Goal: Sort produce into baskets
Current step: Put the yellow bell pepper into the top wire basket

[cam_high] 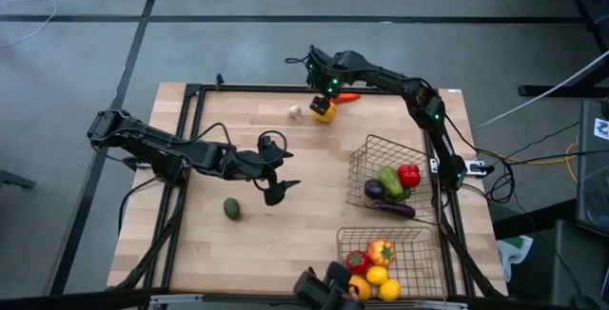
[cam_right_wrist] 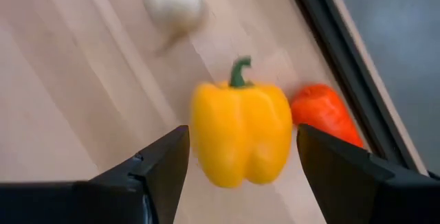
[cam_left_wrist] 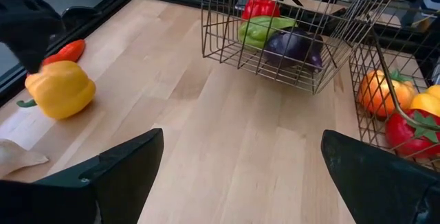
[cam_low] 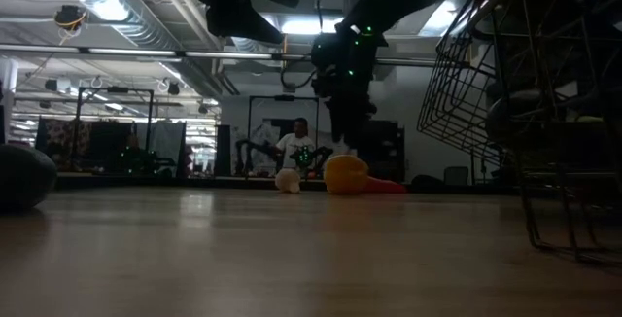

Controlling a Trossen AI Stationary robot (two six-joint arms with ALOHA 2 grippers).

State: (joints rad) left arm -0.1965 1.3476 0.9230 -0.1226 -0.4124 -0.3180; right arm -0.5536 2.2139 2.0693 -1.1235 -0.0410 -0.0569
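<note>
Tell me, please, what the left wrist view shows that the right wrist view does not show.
Only the left wrist view shows the two square wire-mesh baskets, one holding a dark purple eggplant, and the open left gripper. Only the right wrist view shows the open right gripper, its fingers either side of the pepper. Both show the yellow bell pepper, the orange-red pepper beside it and the white garlic bulb.

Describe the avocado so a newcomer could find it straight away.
Start at the wooden table and look at its bare left half, away from both wire baskets. The avocado lies there alone, near the open left gripper. It is the only dark green, rounded piece outside the baskets; the other loose pieces sit at the far edge.
</note>
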